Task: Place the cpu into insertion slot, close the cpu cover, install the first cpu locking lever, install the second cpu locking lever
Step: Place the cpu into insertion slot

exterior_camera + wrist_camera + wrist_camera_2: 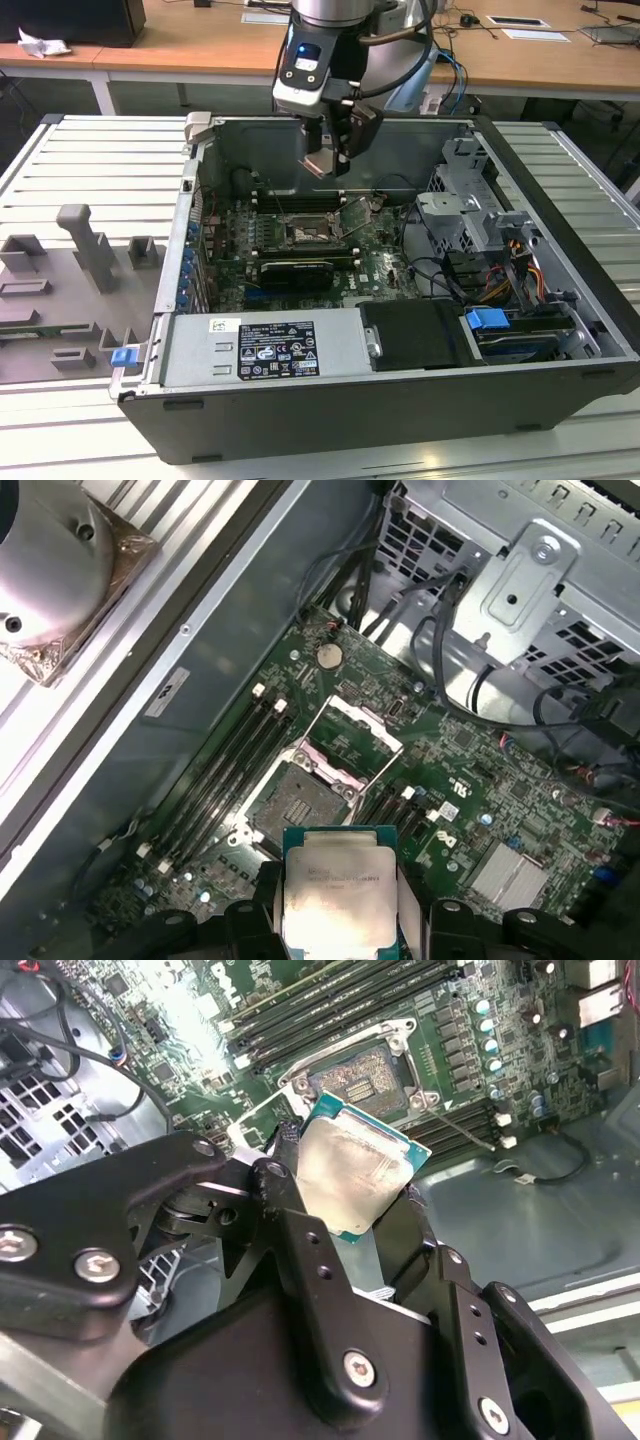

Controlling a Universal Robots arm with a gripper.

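Observation:
My gripper [325, 160] hangs inside the open computer case, above the motherboard, and is shut on the cpu [355, 1170]. The cpu is a flat square chip with a silvery-beige top and a green edge, and it sits between the black fingers [262, 905] in both wrist views. The cpu [335, 890] is still in the air, short of the insertion slot [295, 805]. The insertion slot [305, 235] is a dark square socket with a metal rim, and nothing lies in it. The cpu cover [355, 725] is flipped open on the right side of the socket.
Memory slots [215, 780] run alongside the socket. A long black expansion card [295, 270] lies nearer the power supply [265, 348]. A metal drive cage [465, 200] and cables stand at the exterior view's right. Grey fixtures [90, 250] sit outside the case at the left.

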